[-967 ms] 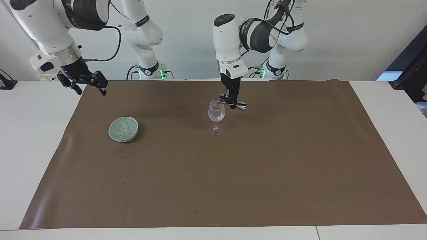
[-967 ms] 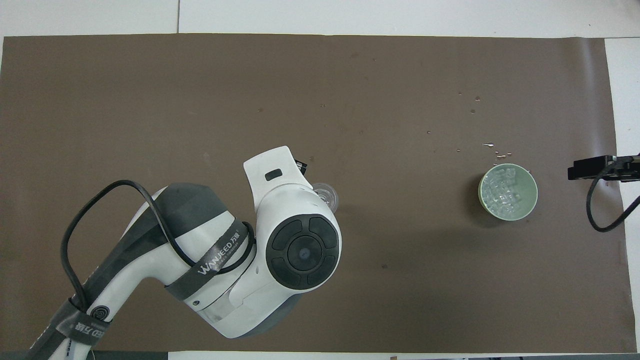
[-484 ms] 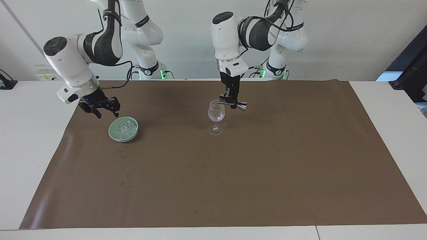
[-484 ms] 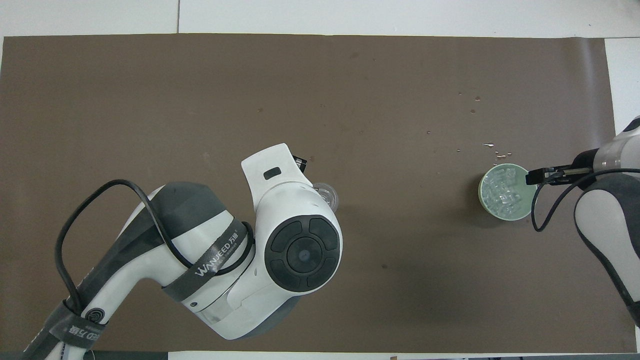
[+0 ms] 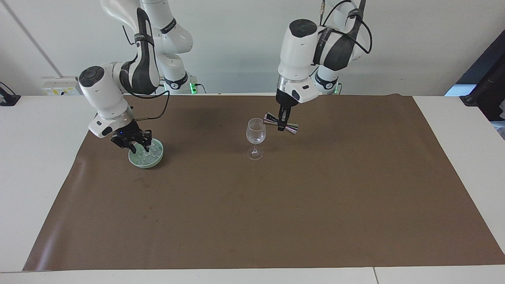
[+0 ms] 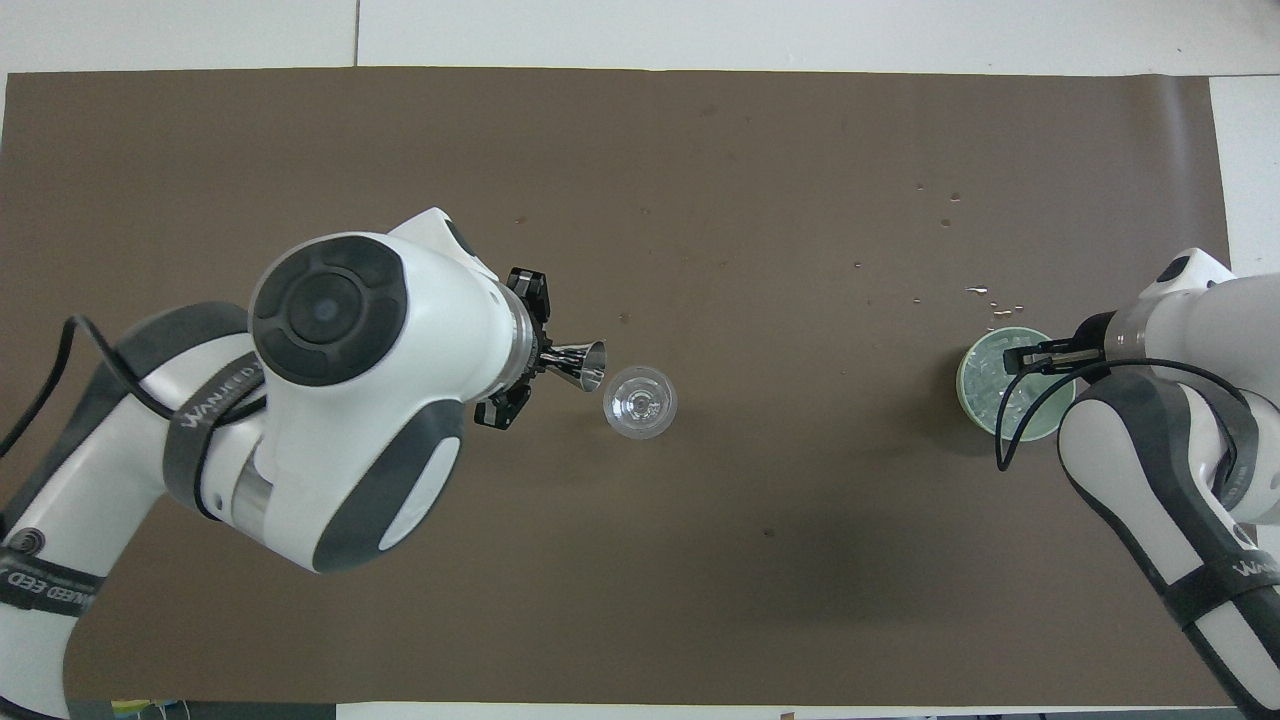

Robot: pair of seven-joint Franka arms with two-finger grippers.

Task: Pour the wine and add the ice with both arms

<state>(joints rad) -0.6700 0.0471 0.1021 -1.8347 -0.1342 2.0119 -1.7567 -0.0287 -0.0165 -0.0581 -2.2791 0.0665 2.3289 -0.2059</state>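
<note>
A clear stemmed wine glass [image 5: 256, 136] [image 6: 640, 402] stands on the brown mat toward the robots' end. My left gripper [image 5: 281, 123] [image 6: 545, 357] hangs beside its rim, shut on the waist of a metal jigger [image 5: 270, 117] [image 6: 585, 364]. The jigger lies tilted, with one mouth close to the glass. Toward the right arm's end sits a pale green bowl [image 5: 136, 160] [image 6: 965, 395] holding the ice [image 5: 152, 153] [image 6: 990, 385]. My right gripper [image 5: 136, 145] [image 6: 1030, 355] is lowered to just above the bowl. It holds no cube yet.
The brown mat [image 5: 276, 205] [image 6: 800, 150] covers most of the white table [image 5: 39, 130]. Small water drops [image 6: 990, 295] lie on the mat just farther from the robots than the bowl. A dark stand [image 5: 487, 90] rises off the table's edge at the left arm's end.
My right arm has swung in from the table's edge and come down to just above the bowl. My left arm has turned and drawn the jigger back a little from the glass.
</note>
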